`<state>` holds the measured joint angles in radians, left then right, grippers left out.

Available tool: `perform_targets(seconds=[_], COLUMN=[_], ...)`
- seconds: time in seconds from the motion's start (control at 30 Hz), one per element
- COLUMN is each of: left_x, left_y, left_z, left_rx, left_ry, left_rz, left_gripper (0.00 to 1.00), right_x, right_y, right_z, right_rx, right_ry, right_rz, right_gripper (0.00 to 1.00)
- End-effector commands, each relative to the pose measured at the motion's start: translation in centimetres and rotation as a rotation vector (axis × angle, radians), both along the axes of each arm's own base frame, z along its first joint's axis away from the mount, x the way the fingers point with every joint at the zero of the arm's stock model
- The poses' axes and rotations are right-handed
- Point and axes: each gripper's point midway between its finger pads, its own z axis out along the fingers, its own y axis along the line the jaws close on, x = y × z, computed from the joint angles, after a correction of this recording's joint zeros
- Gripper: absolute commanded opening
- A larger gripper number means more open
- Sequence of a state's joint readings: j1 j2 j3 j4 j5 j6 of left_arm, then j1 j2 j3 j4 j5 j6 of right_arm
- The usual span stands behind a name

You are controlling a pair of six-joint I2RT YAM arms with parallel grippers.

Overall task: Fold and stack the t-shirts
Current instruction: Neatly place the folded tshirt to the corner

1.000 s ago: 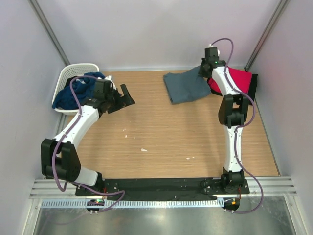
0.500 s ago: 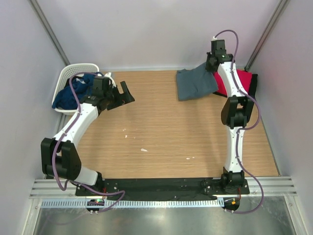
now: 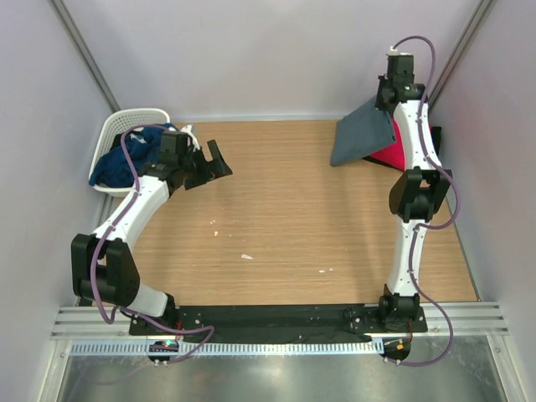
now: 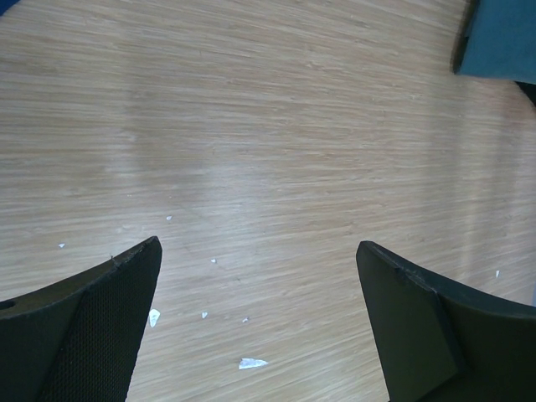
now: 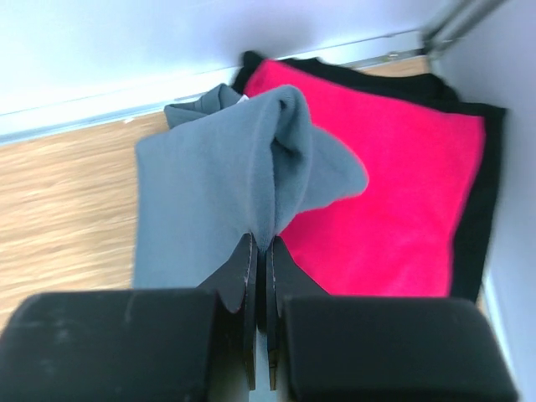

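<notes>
My right gripper point(image 3: 390, 99) is shut on the folded slate grey-blue t-shirt point(image 3: 362, 131) and holds it lifted at the far right; the wrist view shows the cloth point(image 5: 219, 188) pinched between the jaws point(image 5: 260, 251). Below it lies a folded bright red t-shirt point(image 5: 394, 193) on a black t-shirt point(image 5: 494, 184), also in the top view point(image 3: 390, 155). A navy blue t-shirt point(image 3: 126, 159) sits in the basket. My left gripper point(image 3: 205, 167) is open and empty over bare wood point(image 4: 260, 276).
A white plastic lattice basket point(image 3: 126, 121) stands at the far left corner. Grey walls with metal posts enclose the wooden table point(image 3: 293, 218). Small white scraps point(image 3: 246, 256) lie on the wood, also in the left wrist view point(image 4: 251, 363).
My right gripper has carried the grey-blue t-shirt to the right and up, over the red and black stack. The left arm has barely moved.
</notes>
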<state>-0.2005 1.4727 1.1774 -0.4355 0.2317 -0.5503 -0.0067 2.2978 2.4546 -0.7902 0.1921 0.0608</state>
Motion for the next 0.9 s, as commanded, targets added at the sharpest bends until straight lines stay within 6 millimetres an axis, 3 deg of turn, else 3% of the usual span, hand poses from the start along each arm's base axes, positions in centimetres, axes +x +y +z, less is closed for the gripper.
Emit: perform_targets(seconds=[0.0, 0.13, 0.3, 0.43, 0.57, 0.87], left_x=[-0.3, -0.3, 0.0, 0.1, 0.2, 0.0], left_y=[0.2, 0.2, 0.1, 0.0, -0.1, 0.4], left_z=[0.6, 0.1, -0.5, -1.1, -1.4, -2.9], left_rx=[-0.012, -0.010, -0.009, -0.007, -0.008, 0.017], left_ry=[-0.003, 0.012, 0.029, 0.046, 0.060, 0.116], left_rz=[0.007, 0.011, 0.008, 0.008, 0.007, 0.029], left_gripper=[1.00, 1.00, 1.00, 1.00, 1.00, 1.00], right_x=[-0.8, -0.8, -0.9, -0.8, -0.3, 0.5], right_y=[-2.7, -5.0, -6.2, -7.9, -9.9, -16.7], right_z=[10.3, 11.3, 13.0, 13.2, 11.4, 2.6], right_rx=[-0.042, -0.024, -0.012, -0.015, 0.002, -0.045], right_ry=[-0.225, -0.256, -0.308, -0.322, -0.301, -0.148], right_rz=[-0.016, -0.034, -0.044, -0.050, -0.039, -0.132], right_gripper=[0.01, 0.01, 0.01, 0.01, 0.01, 0.01])
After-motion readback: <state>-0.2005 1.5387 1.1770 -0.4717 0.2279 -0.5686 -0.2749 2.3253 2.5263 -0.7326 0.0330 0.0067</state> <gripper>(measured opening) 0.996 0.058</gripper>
